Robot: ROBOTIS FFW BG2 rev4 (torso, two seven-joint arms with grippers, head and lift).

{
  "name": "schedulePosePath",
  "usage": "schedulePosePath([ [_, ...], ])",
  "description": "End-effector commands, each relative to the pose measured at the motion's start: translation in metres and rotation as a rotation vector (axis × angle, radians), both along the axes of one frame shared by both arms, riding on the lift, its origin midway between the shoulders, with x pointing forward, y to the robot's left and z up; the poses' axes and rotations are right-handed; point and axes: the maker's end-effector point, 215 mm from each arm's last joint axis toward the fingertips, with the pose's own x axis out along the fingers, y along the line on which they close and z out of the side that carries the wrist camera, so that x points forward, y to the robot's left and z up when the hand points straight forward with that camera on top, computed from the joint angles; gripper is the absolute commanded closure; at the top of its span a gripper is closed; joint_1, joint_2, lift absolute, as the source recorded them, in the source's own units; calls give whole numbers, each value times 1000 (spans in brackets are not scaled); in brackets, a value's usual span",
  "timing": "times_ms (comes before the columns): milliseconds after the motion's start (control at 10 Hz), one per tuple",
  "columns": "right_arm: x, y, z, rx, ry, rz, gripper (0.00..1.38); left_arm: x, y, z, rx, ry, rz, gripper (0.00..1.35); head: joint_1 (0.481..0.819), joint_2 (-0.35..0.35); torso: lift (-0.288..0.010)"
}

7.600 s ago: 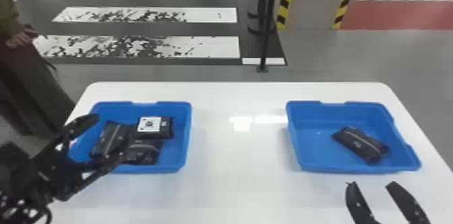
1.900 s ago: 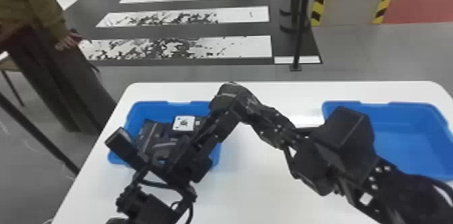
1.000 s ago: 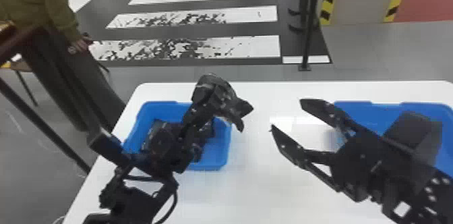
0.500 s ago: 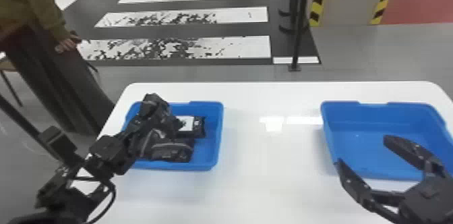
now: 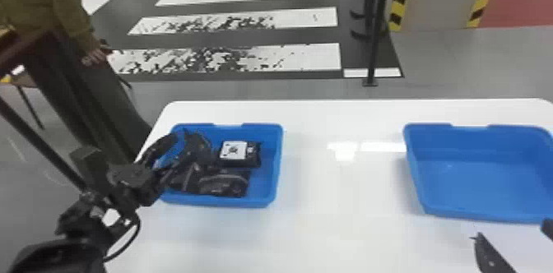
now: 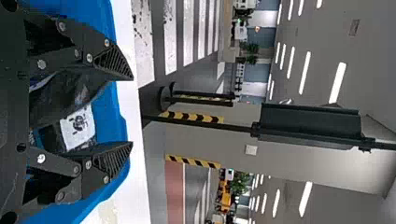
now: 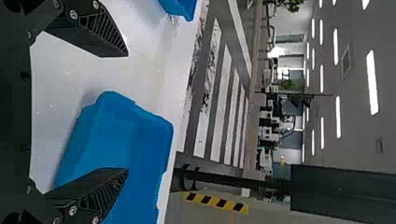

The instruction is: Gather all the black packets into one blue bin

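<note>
Crosswalk stripes [image 5: 312,57] behind a white desk [image 5: 345,231], with black packets [image 5: 224,185] grouped at nine o'clock.
They lie in the nine o'clock blue bin [image 5: 276,169]; another bin [image 5: 485,186] sits at three. The left pincer [image 6: 132,110] is spread over them, clamping none; the right pincer [image 7: 127,112], towards four, is parted. Gathering seems done; next, I'd lift the left clear without snagging.

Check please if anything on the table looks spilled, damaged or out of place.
Nothing stands out. The black packets lie bunched inside the left blue bin, and the right blue bin sits flat on the table.
</note>
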Motion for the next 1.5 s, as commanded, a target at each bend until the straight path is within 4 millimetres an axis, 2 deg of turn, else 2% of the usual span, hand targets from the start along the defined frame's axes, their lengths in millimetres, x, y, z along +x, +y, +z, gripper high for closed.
schedulePosePath([
  [0, -18, -30, -14, 37, 10, -69, 154, -14, -2, 4, -2, -49, 3, 137, 695, 149, -110],
  [100, -28, -46, -12, 21, -1, -95, 154, -31, -11, 13, -58, -112, 5, 157, 695, 128, -110],
  [200, -33, -55, -13, 36, -17, -120, 154, -56, -12, 18, -118, -149, 29, 159, 695, 95, -110],
  [300, -35, -60, -7, 35, -42, -137, 153, -89, -13, 35, -133, -181, 53, 160, 695, 80, -110],
  [400, -36, -64, 0, 41, -68, -155, 151, -120, -25, 50, -122, -186, 60, 160, 695, 63, -110],
  [500, -40, -72, 0, 53, -84, -177, 154, -150, -30, 57, -122, -174, 87, 160, 695, 52, -110],
  [700, -51, -85, 8, 56, -116, -221, 154, -186, -22, 64, -118, -159, 162, 171, 695, 15, -110],
  [900, -59, -94, 16, 39, -147, -252, 154, -210, -29, 51, -100, -75, 162, 180, 695, -5, -110],
  [1000, -66, -98, 17, 26, -162, -263, 156, -215, -29, 46, -106, -51, 167, 185, 695, -22, -110],
  [1200, -68, -102, 17, 15, -167, -276, 156, -217, -29, 40, -85, -8, 165, 186, 695, -42, -110],
  [1400, -63, -101, 18, 14, -178, -273, 156, -213, -38, 38, -94, 2, 145, 186, 695, -53, -110],
])
